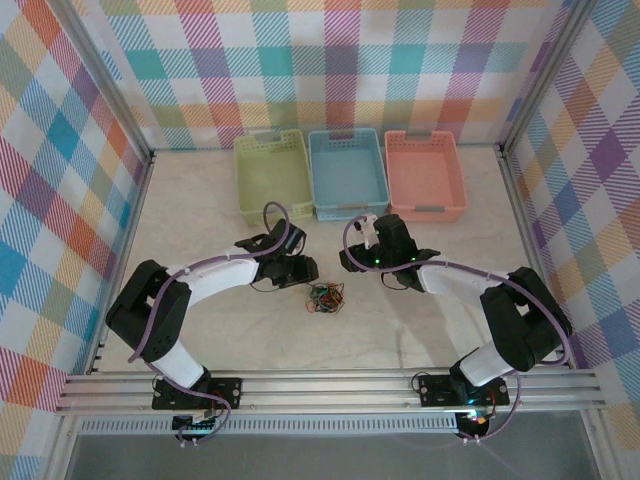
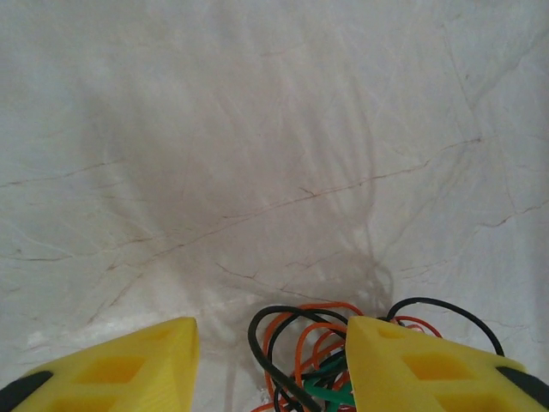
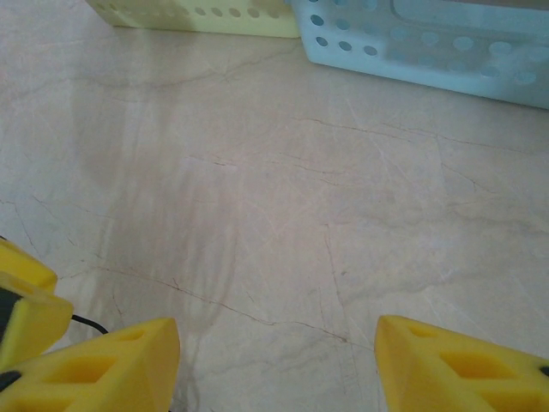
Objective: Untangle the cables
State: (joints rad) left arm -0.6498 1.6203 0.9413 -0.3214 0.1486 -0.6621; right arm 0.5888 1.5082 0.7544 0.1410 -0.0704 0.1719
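The cables lie in a small tangle of orange, black and green loops on the marble table, between the two arms. My left gripper sits low at the tangle's left edge. In the left wrist view its yellow fingers stand apart around the cables. The loops rest against the right finger, with bare table between them and the left finger. My right gripper hovers up and to the right of the tangle. It is open, with nothing between its fingers over bare table.
Three baskets stand in a row at the back: yellow-green, blue and pink. The yellow-green and blue walls show ahead of the right gripper. The left gripper's yellow finger is just left of it.
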